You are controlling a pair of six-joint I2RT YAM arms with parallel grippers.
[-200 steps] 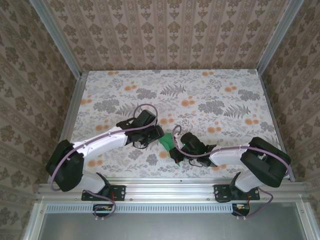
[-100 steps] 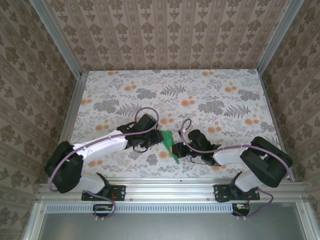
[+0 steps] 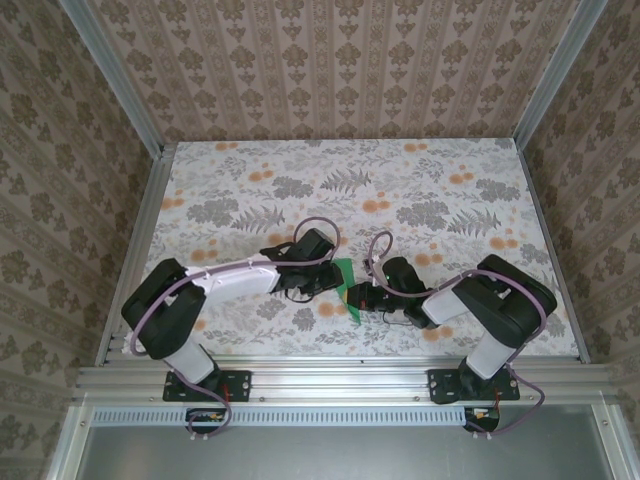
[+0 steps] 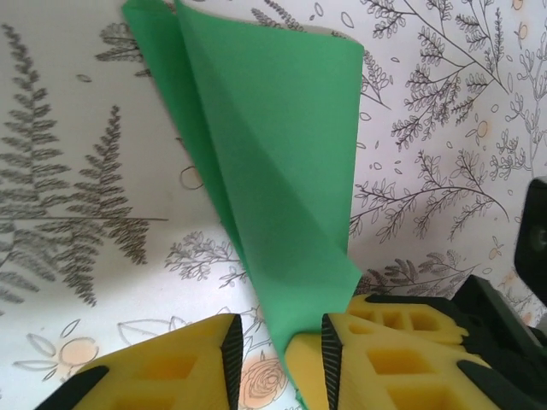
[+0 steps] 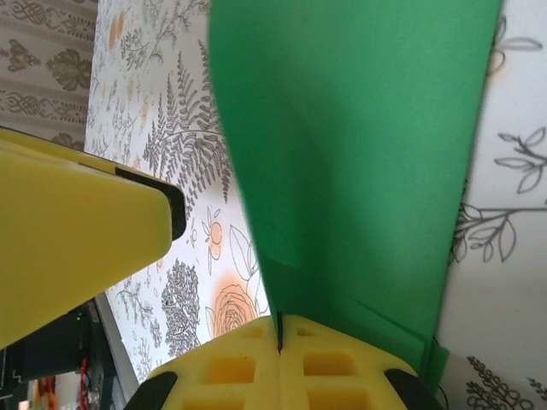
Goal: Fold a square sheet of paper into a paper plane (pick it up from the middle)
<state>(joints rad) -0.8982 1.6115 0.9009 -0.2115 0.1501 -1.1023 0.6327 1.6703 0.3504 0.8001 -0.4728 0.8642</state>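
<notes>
Straddling the lower corner of a thin bright-green sheet of paper (image 4: 282, 171), the left gripper (image 4: 280, 340) is partly open. There is a clear gap between its yellow foam fingers (image 4: 171, 367) with ribbed black pads; the paper edge lies against the right-hand pad and the other pad is apart from it, so no clamp. Seen from the top, the sheet of paper (image 3: 343, 270) sits between the two grippers near the front middle of the matte floral-print tabletop (image 3: 420, 190). It is smooth, creased on a diagonal, with layers doubled into a tapering wedge. The right gripper (image 5: 279, 329) is clenched, its yellow foam fingers pressed into a thin seam, grasping the paper's bottom edge, which rises out of that seam.
</notes>
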